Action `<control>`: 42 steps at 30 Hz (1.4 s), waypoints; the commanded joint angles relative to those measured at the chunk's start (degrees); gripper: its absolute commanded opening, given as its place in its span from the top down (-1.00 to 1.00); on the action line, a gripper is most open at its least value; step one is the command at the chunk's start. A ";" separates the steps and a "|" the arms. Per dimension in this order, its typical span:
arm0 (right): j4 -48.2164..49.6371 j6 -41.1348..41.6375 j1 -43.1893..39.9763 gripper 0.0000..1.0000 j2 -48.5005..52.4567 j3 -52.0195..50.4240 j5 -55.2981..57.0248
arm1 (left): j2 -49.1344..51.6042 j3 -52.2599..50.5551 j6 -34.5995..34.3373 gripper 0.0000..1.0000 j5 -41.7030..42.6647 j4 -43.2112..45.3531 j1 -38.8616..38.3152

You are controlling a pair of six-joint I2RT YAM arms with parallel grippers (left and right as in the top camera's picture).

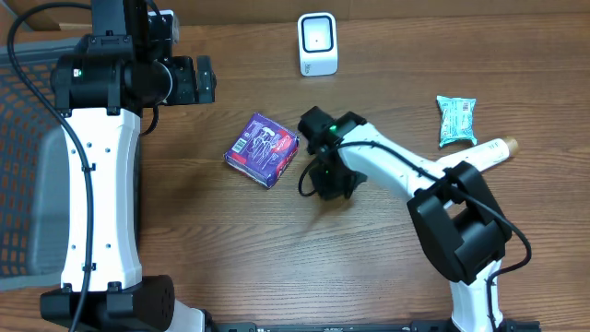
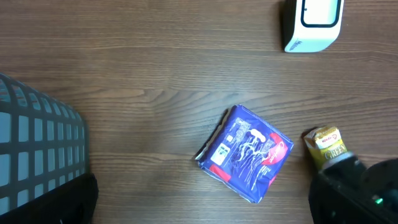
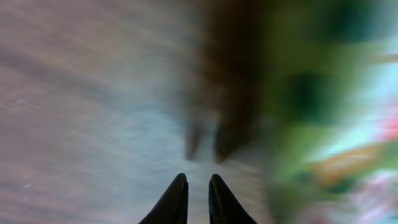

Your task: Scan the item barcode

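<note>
Overhead view: a white scanner stands at the far edge of a wooden table. A purple packet lies flat near the middle, well apart from the scanner. The right gripper hangs low just beside the packet's right edge. Its dark wrist hides its fingers, so contact cannot be judged here. The left gripper sits raised at the far left, spread wide and empty. A green packet lies off to the right.

Left wrist view: the purple packet lies printed face up on bare wood, with the scanner beyond it. A small yellow packet shows right against the right arm's dark body. Whether anything touches it cannot be told.

Right wrist view: the background is heavily blurred. The two fingertips are sharp and almost pressed together, leaving a thin slit with nothing visible between them.

This looks like the pick-up step, with no item lifted yet. The next move calls for spreading the fingers and settling over one packet. It must then be lifted and its barcode turned toward the scanner's window.
</note>
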 commanded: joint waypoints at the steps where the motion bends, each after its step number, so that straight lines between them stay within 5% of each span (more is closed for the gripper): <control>1: 0.92 4.11 -4.02 0.73 -0.37 -1.27 6.69 | 0.09 0.33 1.29 -0.99 0.46 0.22 0.20; 11: 13.92 8.02 -20.20 0.72 -0.39 -1.25 13.99 | 0.09 0.33 1.29 -0.99 0.46 0.22 0.20; 16: 15.56 8.02 -25.14 0.72 -0.55 2.01 -13.14 | 0.09 0.33 1.29 -0.99 0.46 0.22 0.20; 20: 11.56 10.54 -24.57 0.39 -3.19 4.70 -23.67 | 0.09 0.33 1.29 -0.99 0.46 0.22 0.20; 26: 12.83 21.81 -18.01 0.07 -6.25 4.76 -16.65 | 0.09 0.33 1.29 -0.99 0.46 0.22 0.20; 29: 17.66 26.60 -14.12 0.09 -5.31 4.50 -12.02 | 0.09 0.33 1.29 -0.99 0.46 0.22 0.20; 33: 23.91 34.82 -8.00 0.50 -1.33 3.67 -6.16 | 0.09 0.33 1.29 -0.99 0.46 0.22 0.20; 42: 20.50 33.09 -5.86 0.54 1.05 3.78 -8.50 | 0.09 0.33 1.29 -0.99 0.46 0.22 0.20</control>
